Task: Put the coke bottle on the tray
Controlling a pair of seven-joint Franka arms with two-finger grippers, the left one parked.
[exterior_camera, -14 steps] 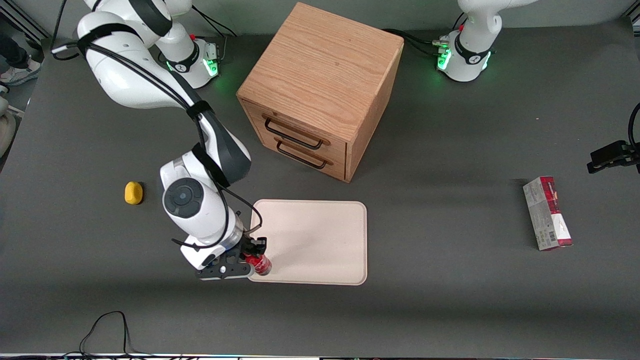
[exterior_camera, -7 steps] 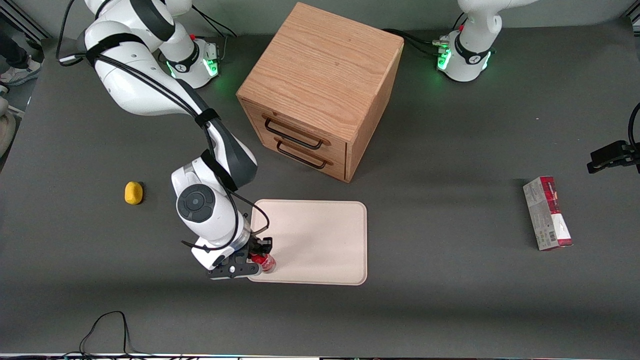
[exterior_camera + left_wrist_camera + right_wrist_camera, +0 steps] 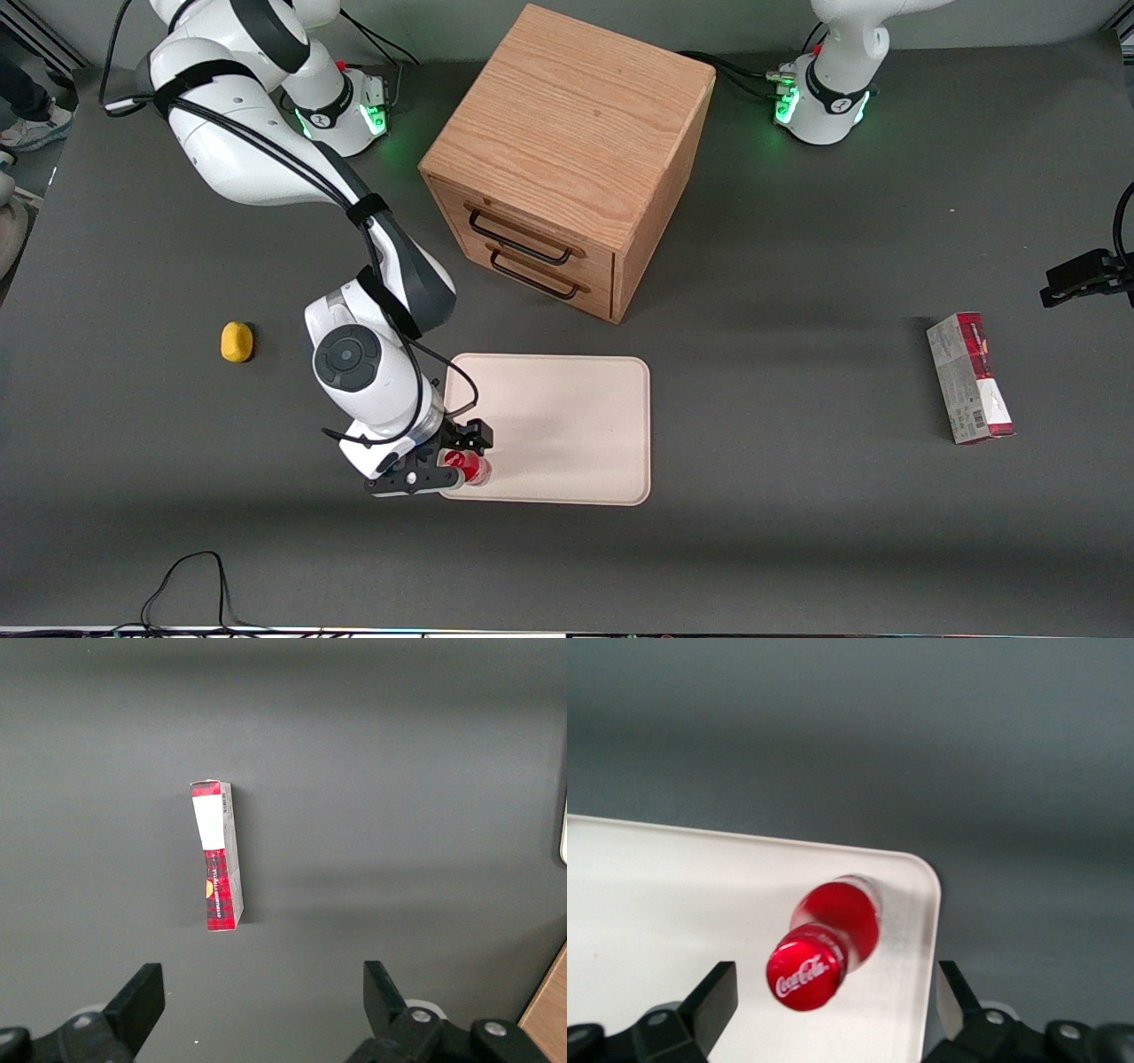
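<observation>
The coke bottle (image 3: 469,467), small and red, stands upright on the pale beige tray (image 3: 567,425), in the tray's corner nearest the front camera at the working arm's end. My right gripper (image 3: 462,455) hovers right above the bottle. In the right wrist view the red cap with white script (image 3: 804,974) sits between the two black fingers (image 3: 713,1001), which stand wide apart and do not touch it. The gripper (image 3: 833,1003) is open. The tray's rounded corner (image 3: 917,877) shows just beside the bottle.
A wooden two-drawer cabinet (image 3: 567,151) stands farther from the front camera than the tray. A yellow lemon-like object (image 3: 236,342) lies toward the working arm's end. A red-and-grey carton (image 3: 970,378) lies toward the parked arm's end and shows in the left wrist view (image 3: 217,855).
The arm carried the bottle a little way over the tray's corner, then the fingers spread apart and let go of it. The bottle now stands free on the tray.
</observation>
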